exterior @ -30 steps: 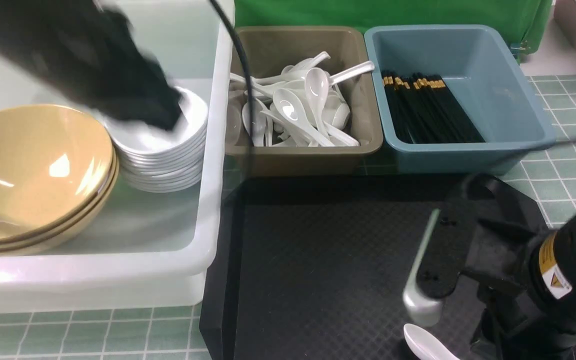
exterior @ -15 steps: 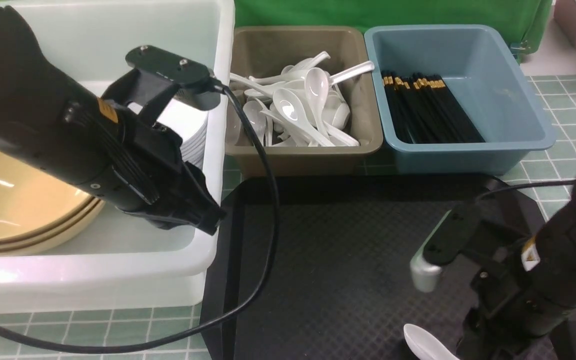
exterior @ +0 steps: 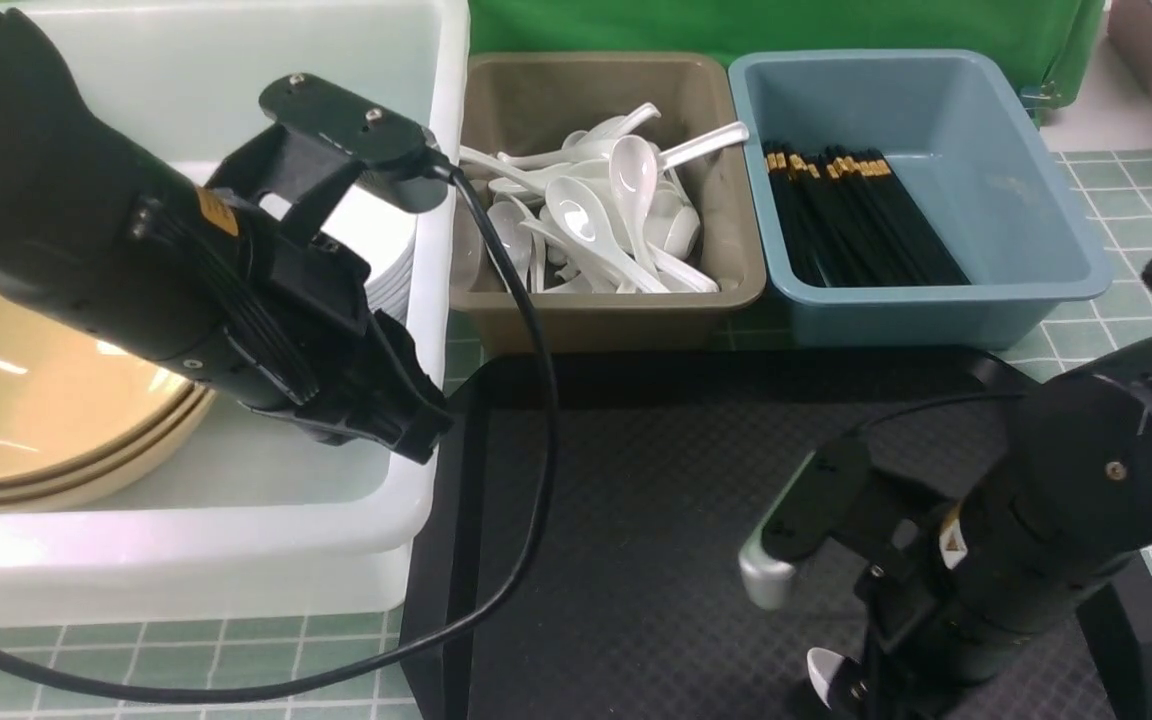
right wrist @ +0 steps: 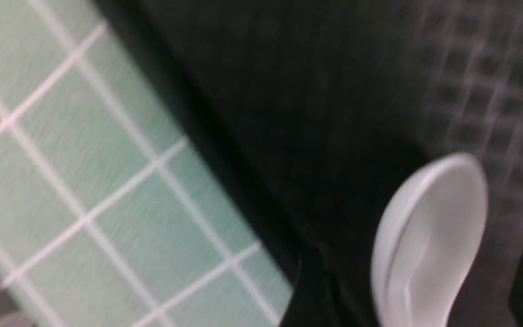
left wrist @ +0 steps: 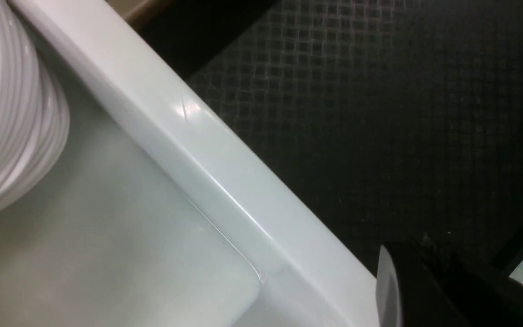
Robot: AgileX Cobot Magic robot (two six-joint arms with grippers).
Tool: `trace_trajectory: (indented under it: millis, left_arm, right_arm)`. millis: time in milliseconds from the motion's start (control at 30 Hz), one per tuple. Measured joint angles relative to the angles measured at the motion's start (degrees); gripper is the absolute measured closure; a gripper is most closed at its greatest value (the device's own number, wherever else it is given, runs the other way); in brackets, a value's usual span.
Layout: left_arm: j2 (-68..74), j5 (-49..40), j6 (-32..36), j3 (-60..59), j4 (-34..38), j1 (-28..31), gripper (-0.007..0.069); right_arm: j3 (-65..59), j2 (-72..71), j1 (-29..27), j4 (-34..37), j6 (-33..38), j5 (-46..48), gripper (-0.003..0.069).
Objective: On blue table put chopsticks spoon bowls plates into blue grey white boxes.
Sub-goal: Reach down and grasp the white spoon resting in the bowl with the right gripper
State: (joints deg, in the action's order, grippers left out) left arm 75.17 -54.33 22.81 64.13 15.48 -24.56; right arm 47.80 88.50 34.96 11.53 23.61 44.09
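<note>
Straddling the spoon [right wrist: 429, 245] on the tray [exterior: 636, 520], the right gripper [right wrist: 418, 272] has its jaws spread (blurred view). Pressed shut, the left gripper [exterior: 411, 425] hangs over the white box [exterior: 424, 330] rim.

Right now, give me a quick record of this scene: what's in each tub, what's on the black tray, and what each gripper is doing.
white tub: stacked tan bowls, stacked small white plates
grey-brown tub: pile of white soup spoons
blue tub: black chopsticks with gold bands, along its left side
black tray: one white soup spoon near the front edge, right side
left gripper: shut, nothing seen in it, above the white tub's right rim
right gripper: jaws look apart on either side of the tray's spoon; view blurred
</note>
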Motion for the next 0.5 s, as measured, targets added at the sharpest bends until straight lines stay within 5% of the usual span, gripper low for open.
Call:
trace_trajectory:
  millis: [233, 433, 500]
  left_arm:
    - [0.00, 0.14, 0.39, 0.00, 0.00, 0.00, 0.0623]
    - [0.00, 0.33, 0.38, 0.00, -0.88, 0.00, 0.0623]
    - [0.00, 0.91, 0.38, 0.00, -1.70, 0.20, 0.0623]
  right_arm:
    - [0.00, 3.14, 0.00, 0.00, -0.04, -0.63, 0.0231]
    - [0.64, 4.04, 0.00, -0.05, -0.52, -0.32, 0.0529]
    - [1.91, 4.04, 0.00, -0.06, -0.66, 0.27, 0.0556]
